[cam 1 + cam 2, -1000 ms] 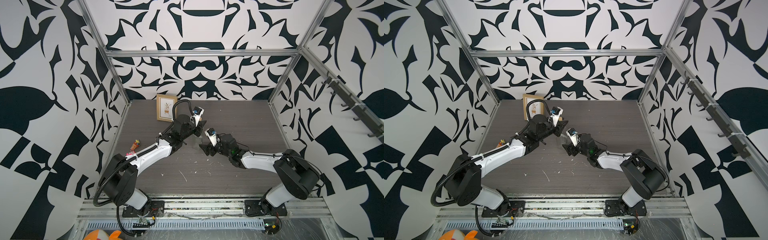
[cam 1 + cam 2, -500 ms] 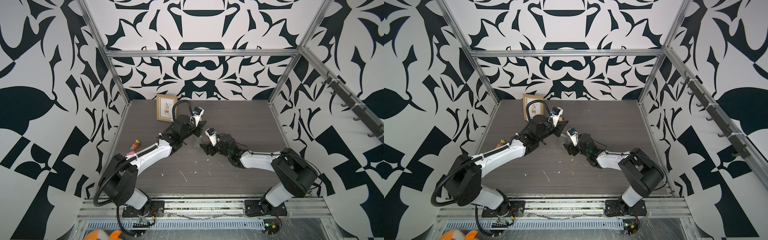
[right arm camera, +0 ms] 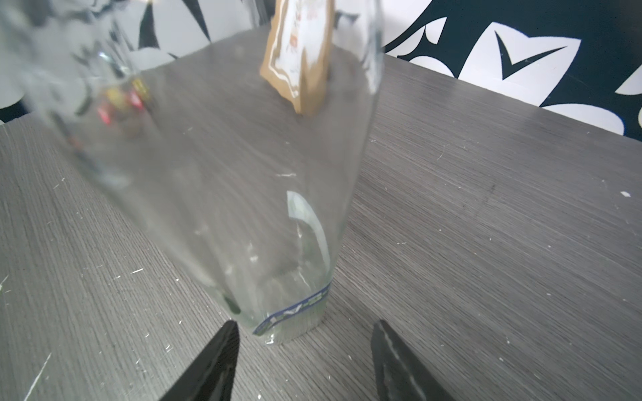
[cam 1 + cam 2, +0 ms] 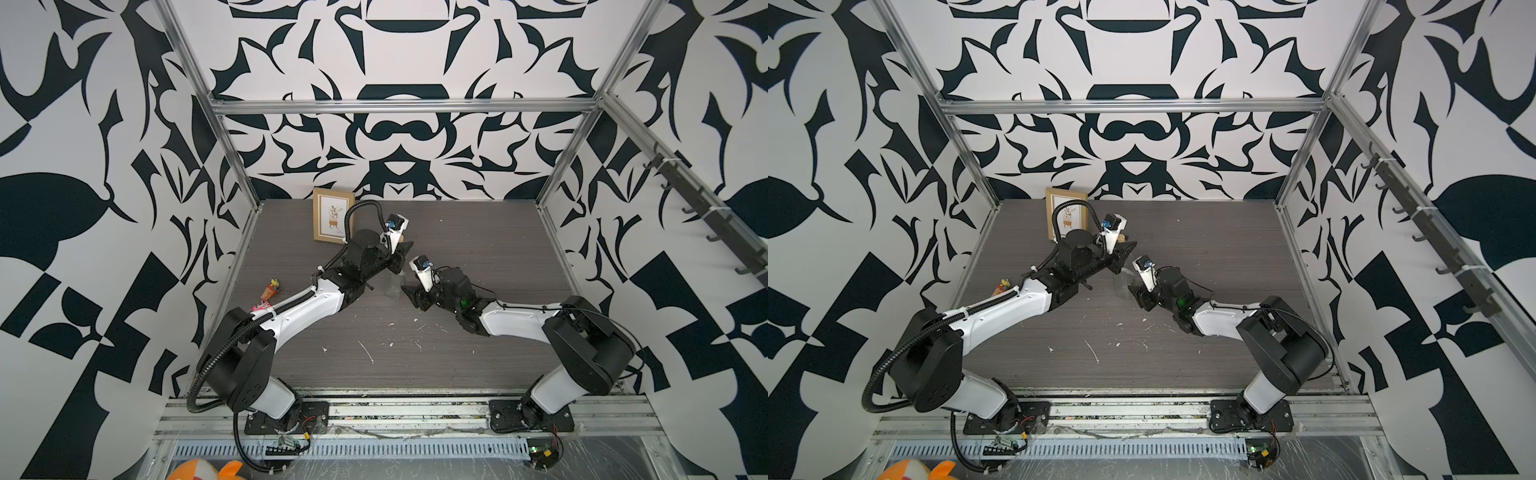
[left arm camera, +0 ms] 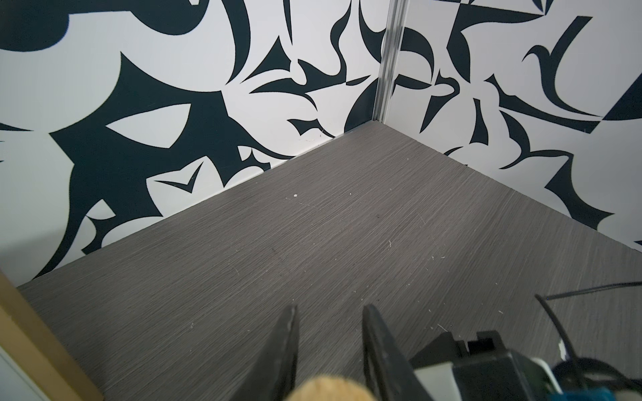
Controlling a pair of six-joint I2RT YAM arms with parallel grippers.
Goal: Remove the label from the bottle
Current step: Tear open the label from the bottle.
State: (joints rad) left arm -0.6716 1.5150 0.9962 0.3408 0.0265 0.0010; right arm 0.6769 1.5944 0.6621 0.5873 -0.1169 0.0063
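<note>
Left gripper (image 5: 330,312) pinches the bottle (image 3: 225,173) by its cork (image 5: 330,389) — right gripper (image 3: 305,324), jaws spread, flanks the label (image 3: 295,308) at the base — next it likely must nip the label's edge.

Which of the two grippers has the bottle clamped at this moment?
The left gripper: its fingers are shut on the bottle by the cork. The right gripper has its fingers spread either side of the base, not gripping it.

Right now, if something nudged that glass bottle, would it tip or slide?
Probably tippy: the bottle is tall and slim on a small base, though the left fingers gripping at its cork likely steady it. Smooth clear glass looks slippery, and breakable if dropped.
</note>
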